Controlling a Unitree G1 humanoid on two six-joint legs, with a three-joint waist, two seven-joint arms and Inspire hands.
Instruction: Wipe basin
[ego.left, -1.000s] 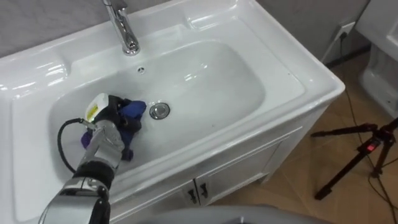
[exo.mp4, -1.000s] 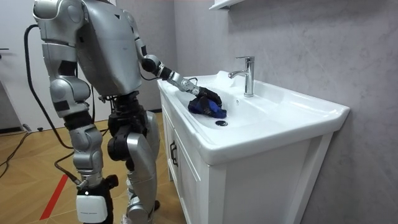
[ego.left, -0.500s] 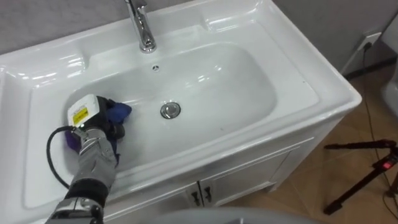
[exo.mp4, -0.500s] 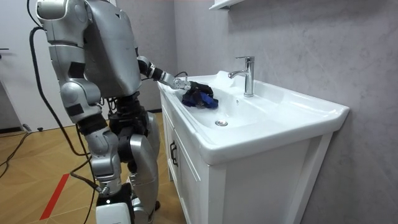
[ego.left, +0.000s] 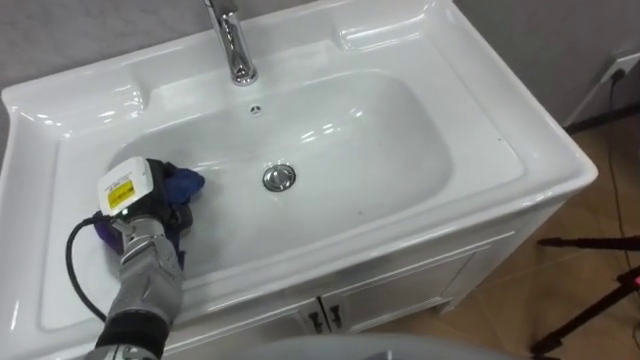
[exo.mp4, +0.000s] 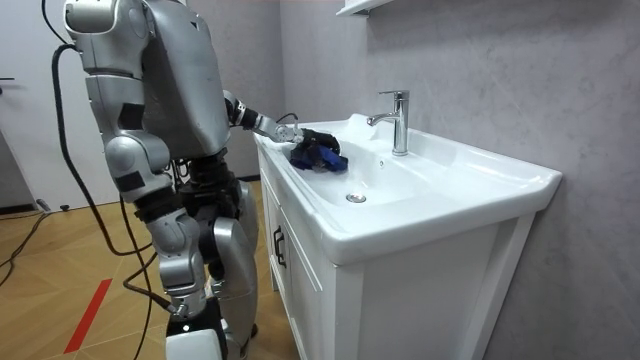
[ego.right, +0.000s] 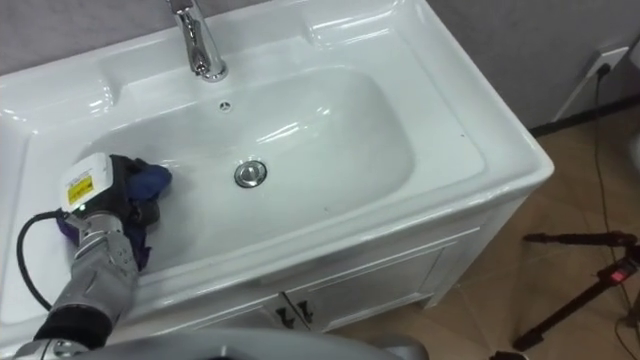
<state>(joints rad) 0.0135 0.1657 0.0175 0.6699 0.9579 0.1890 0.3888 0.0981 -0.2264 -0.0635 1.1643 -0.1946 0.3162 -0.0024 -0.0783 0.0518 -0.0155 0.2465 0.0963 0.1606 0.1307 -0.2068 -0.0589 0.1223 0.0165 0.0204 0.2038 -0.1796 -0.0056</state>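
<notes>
The white basin (ego.left: 340, 130) lies below me with its drain (ego.left: 279, 178) in the middle and a chrome faucet (ego.left: 232, 45) at the back. A crumpled blue cloth (ego.left: 186, 183) lies on the basin's left slope. My left hand (ego.left: 148, 208) rests on top of it, dark fingers curled into the cloth. In the room view the robot stands at the basin's left end, with the left hand (exo.mp4: 316, 139) reaching over the rim onto the cloth (exo.mp4: 322, 160).
The basin tops a white cabinet (exo.mp4: 300, 290) with two doors (ego.left: 400, 300) below the front edge. A grey wall runs behind the faucet. A black tripod (ego.right: 580, 280) stands on the wooden floor to my right.
My left hand has dragged the cloth from beside the drain to the basin's left end. The head camera has shifted, and in the room view the robot has shuffled its stance.
</notes>
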